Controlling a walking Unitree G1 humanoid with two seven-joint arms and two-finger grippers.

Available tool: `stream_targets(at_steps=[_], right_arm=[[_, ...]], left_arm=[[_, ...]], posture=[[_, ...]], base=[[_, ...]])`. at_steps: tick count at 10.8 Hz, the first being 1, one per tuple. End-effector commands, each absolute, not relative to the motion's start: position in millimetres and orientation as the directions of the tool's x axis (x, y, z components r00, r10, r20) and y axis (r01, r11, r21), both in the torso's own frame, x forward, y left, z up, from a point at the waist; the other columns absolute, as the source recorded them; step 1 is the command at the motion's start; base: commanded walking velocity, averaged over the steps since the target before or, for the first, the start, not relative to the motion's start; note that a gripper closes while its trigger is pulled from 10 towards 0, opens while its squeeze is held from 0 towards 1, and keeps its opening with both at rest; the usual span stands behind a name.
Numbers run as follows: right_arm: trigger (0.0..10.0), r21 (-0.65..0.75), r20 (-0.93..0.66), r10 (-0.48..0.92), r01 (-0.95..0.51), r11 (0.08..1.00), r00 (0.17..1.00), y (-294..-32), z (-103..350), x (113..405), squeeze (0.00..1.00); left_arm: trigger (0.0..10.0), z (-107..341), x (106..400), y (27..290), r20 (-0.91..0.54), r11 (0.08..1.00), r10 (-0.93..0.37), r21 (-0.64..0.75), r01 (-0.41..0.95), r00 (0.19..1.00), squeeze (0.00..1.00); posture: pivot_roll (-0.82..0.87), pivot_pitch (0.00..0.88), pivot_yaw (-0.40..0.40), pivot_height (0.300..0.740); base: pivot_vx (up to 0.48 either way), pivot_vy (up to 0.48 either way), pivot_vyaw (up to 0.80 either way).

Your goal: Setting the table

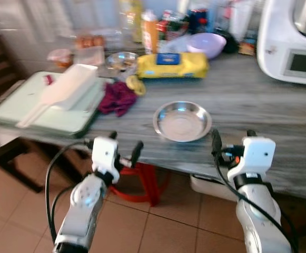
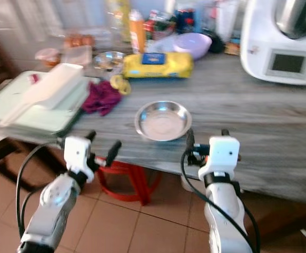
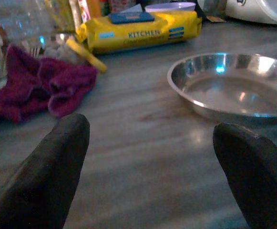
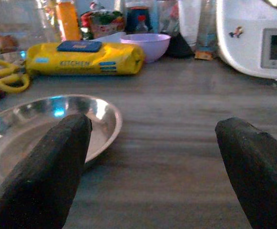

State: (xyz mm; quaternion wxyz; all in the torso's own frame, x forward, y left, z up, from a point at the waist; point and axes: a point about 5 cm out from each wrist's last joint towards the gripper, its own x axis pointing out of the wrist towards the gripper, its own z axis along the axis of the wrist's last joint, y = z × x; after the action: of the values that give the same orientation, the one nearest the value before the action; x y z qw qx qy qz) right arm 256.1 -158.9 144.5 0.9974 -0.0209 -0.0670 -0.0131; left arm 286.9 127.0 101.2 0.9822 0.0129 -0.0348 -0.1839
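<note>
A shallow steel bowl (image 1: 182, 121) sits empty on the grey wood-grain table (image 1: 263, 105), close to its front edge. My left gripper (image 1: 125, 142) hovers open at the table edge, just left of the bowl and short of it. My right gripper (image 1: 233, 135) is open too, at the edge just right of the bowl. The left wrist view has the steel bowl (image 3: 233, 88) ahead of one black finger (image 3: 57, 162). In the right wrist view the steel bowl (image 4: 43, 126) lies behind one finger (image 4: 52, 162).
Behind the bowl lie a purple cloth (image 1: 117, 97), yellow scissors (image 1: 136, 84), a yellow wipes pack (image 1: 172, 65) and a lilac bowl (image 1: 206, 44). A white appliance (image 1: 292, 39) stands back right. A pale green tray (image 1: 47, 113) holds white pieces. A red stool (image 1: 142, 182) stands under the table.
</note>
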Motion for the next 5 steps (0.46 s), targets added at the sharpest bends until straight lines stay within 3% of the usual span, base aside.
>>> stream_targets(at_steps=[1, 5], right_arm=[[10.0, -0.025, 0.127, -0.030, 0.034, 0.999, 0.991, -159.8, 145.2, 257.0, 0.00], [10.0, -0.019, 0.140, -0.018, 0.021, 1.000, 0.990, -154.9, 148.2, 258.5, 0.00]], left_arm=[[10.0, 97.0, 286.3, 132.2, 0.041, 0.942, -0.334, 0.056, 0.332, 0.942, 0.00], [10.0, 91.8, 284.4, 133.5, 0.011, 0.952, -0.293, 0.092, 0.291, 0.956, 0.00]], posture=[[-0.08, 0.059, 0.102, 0.740], [-0.08, 0.072, 0.103, 0.740]], base=[[0.000, 0.000, -0.80], [0.000, 0.000, 0.00]])
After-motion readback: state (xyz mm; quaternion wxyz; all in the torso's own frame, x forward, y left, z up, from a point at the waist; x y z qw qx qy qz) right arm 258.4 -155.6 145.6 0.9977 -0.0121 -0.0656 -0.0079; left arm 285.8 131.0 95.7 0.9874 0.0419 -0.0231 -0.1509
